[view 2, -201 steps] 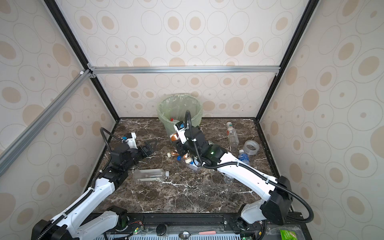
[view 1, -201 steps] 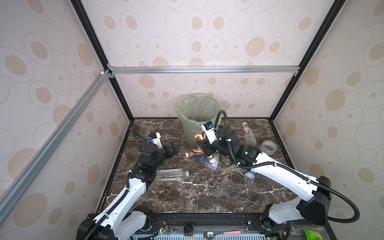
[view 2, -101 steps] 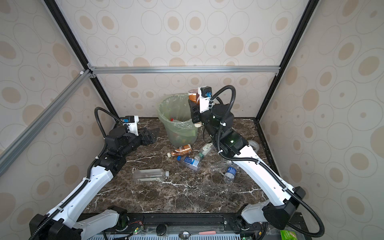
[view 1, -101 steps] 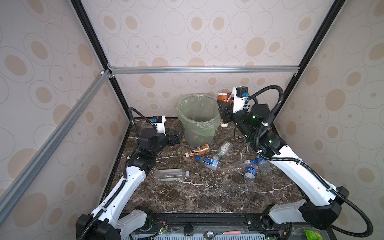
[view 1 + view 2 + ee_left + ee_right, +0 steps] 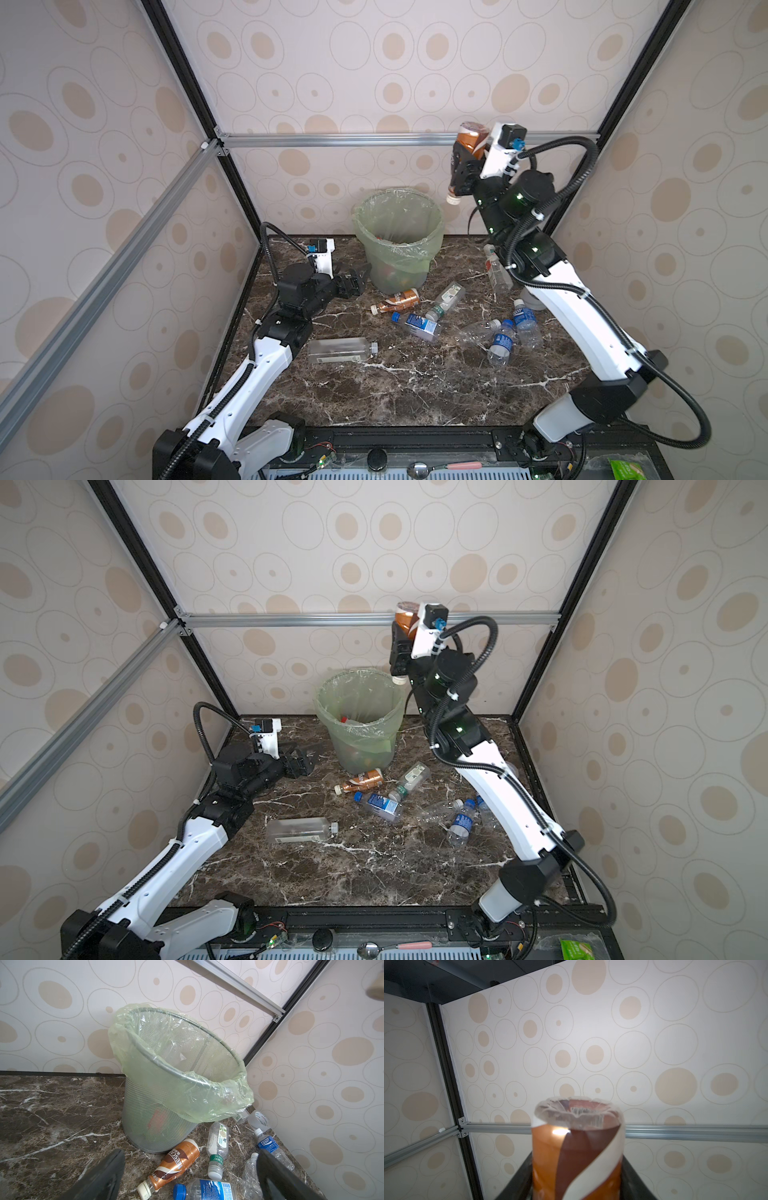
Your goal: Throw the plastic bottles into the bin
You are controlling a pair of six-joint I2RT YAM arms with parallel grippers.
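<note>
Within my reach, item by item: dark marble tabletop (image 5: 374,386); circle-patterned wall panels (image 5: 374,62); aluminium crossbar (image 5: 332,139), far; pink-handled spoon (image 5: 442,467), near edge; green packet (image 5: 623,470), near right.

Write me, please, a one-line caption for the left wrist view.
Open left gripper facing the lined bin, a brown bottle and clear bottles lying on the table beside its base.

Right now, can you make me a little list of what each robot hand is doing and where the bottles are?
Bin: at the back, some things already inside
Right gripper: up high well above and right of the bin's rim, holding a brown bottle, cap down
Left gripper: open, empty, raised beside the bin
Table: several bottles lying loose
</note>
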